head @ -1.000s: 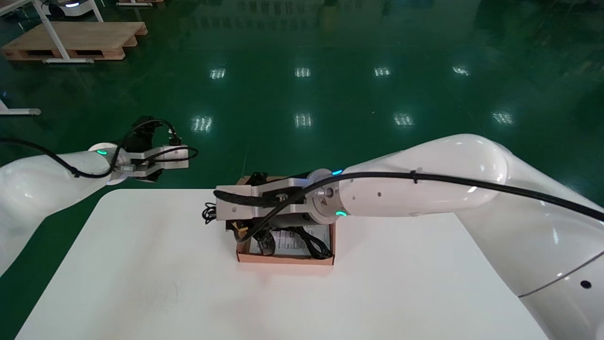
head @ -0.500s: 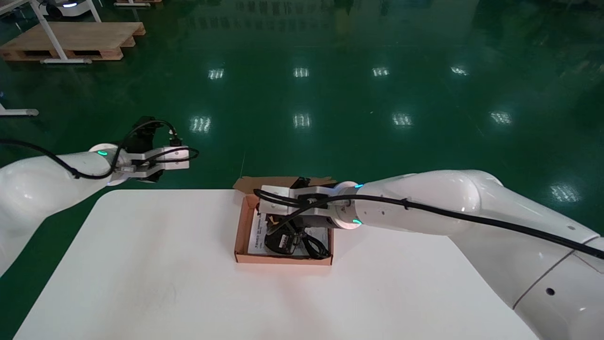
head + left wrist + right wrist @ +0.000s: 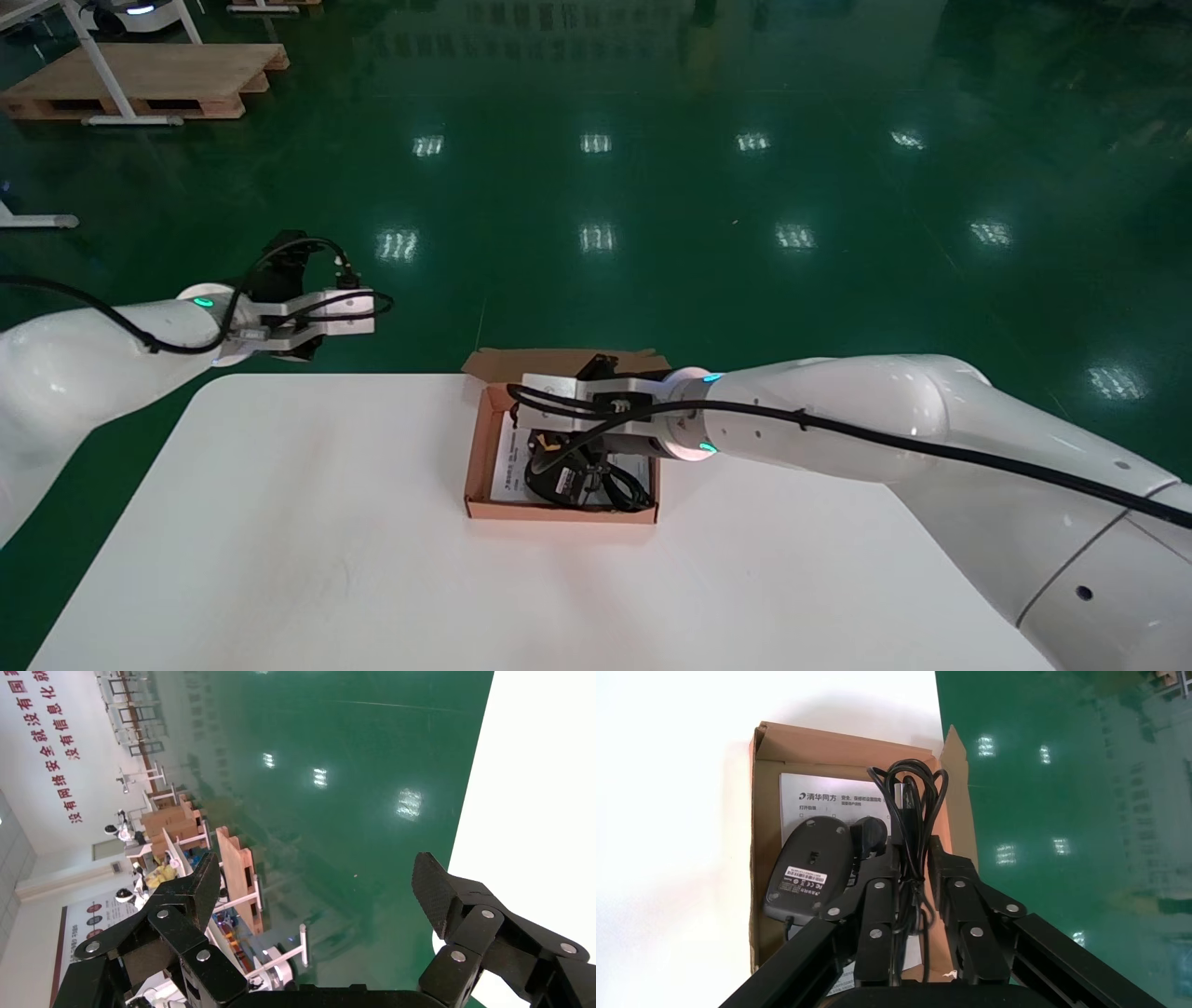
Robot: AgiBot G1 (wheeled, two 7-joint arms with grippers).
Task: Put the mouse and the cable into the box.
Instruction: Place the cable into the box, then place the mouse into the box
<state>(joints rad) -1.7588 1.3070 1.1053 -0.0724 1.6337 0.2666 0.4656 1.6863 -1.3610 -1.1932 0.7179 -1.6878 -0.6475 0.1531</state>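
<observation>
**Cable pinched over the box**

The right gripper (image 3: 912, 852) hangs over the cardboard box (image 3: 763, 797), fingers pinched narrow on the coiled black cable (image 3: 905, 787). The mouse (image 3: 807, 871) lies belly-up inside on the leaflet (image 3: 814, 797). I'd lower the bundle beside the mouse, then release, so no loops spill over the wall. The left gripper (image 3: 316, 881) hangs wide open off the table (image 3: 326, 522) corner.

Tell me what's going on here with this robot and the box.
The right pincer is lowered over the open brown cardboard box, closed around the bundled black cable, whose loops hang inside the box. The black computer mouse lies upside down in the box on a white printed leaflet, beside the cable. The left pincer hangs open and idle past the far left corner of the white table.
</observation>
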